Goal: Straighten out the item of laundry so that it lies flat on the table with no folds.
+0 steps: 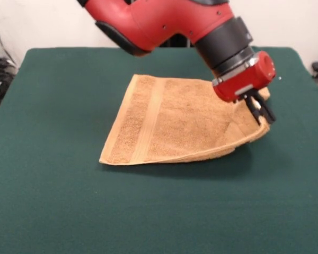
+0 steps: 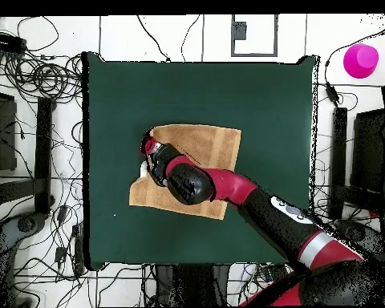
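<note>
The golden-tan towel (image 1: 185,121) lies in the middle of the dark green table (image 1: 69,211), with a woven band running down its left side in the front view. Its right edge is raised off the cloth and curls up. My gripper (image 1: 262,114) is at that raised right edge, and its black fingers (image 1: 253,109) are shut on the towel's edge. In the overhead view the gripper (image 2: 148,152) is at the towel's (image 2: 208,143) left edge, and the arm covers the towel's lower middle part. A small white label shows by the gripper.
The red and black arm (image 1: 164,21) reaches over the towel's far side from the top. Off the table (image 2: 268,104), a pink round object (image 2: 361,60) sits at the top right of the overhead view. Cables (image 2: 43,80) lie around the table.
</note>
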Controlling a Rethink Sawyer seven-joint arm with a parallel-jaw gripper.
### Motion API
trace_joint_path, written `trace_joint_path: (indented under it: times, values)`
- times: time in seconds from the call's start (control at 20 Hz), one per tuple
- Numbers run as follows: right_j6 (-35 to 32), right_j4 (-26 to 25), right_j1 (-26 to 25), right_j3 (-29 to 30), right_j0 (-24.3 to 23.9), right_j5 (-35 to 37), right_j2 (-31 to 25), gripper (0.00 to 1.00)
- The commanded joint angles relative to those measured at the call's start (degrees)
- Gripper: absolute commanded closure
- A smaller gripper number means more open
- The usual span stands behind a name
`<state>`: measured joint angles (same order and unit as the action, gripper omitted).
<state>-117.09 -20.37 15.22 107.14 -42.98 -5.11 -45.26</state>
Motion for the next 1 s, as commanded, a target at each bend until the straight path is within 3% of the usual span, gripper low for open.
trace_joint_path:
  times: [0.05,0.35,0.95,1.0]
  values:
    - [-11.92,4.60,6.69,2.92,4.84,-3.75,3.49,1.00]
    - [-8.11,0.01,3.57,-1.37,4.52,-8.50,2.17,1.00]
    - [-7.66,0.95,4.61,-0.84,4.25,-7.61,2.26,1.00]
    - [-7.71,0.91,4.46,-0.87,4.18,-7.73,2.18,0.00]
